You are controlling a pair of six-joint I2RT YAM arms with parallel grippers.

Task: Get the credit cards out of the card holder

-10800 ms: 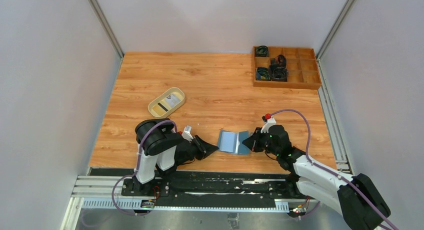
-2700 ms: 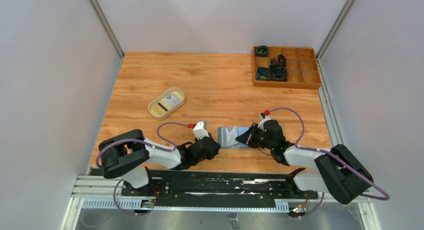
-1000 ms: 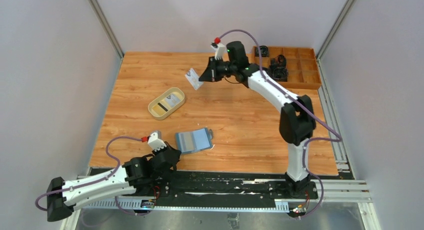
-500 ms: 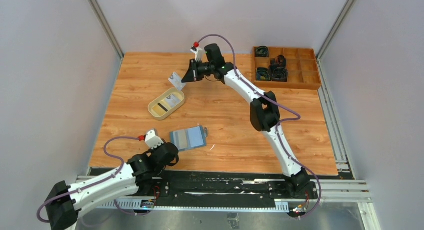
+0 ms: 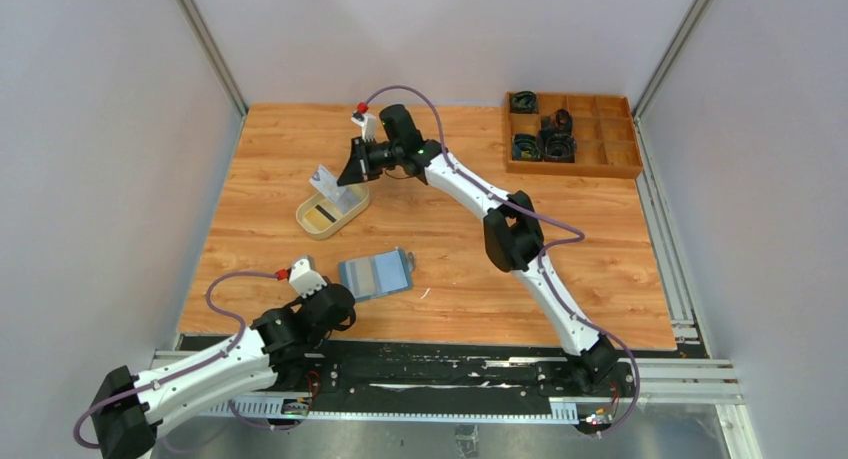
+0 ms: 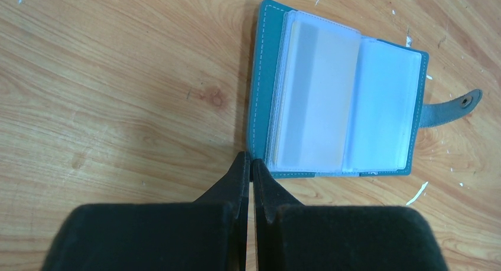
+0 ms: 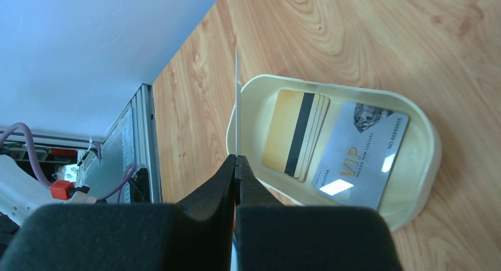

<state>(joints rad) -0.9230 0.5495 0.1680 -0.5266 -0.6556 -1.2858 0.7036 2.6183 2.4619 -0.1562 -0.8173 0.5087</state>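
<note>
Right hand (image 5: 341,175), upper centre-left of the overhead view: its fingers are pressed together on the lower edge of a single pale card (image 5: 325,179), which it holds upright. In the right wrist view this card appears edge-on, as a thin vertical line rising from the fingertips. The line crosses the left rim of the beige oval tray (image 7: 430,142). Whether the card touches the rim cannot be told.

Inside the tray lie two groups of cards. On the left is a small stack of tan cards (image 7: 294,133) with a dark stripe. On the right is a silver card (image 7: 361,154) printed "VIP", which lies just beside the stack.

Left hand (image 6: 249,165), lower left of the overhead view: its fingers are closed to a hairline gap, with the card holder's cover between them. The tips grip the lower-left corner of the card holder (image 6: 260,94), as seen in the left wrist view.

The card holder lies open and flat on the desk (image 5: 450,209), below and to the right of the tray in the overhead view and well apart from it. Its clear sleeves face up, and a yellowish card (image 6: 313,100) shows through the left one. The right sleeve looks whitish. The closing tab (image 6: 452,107) sticks out at the right edge.
</note>
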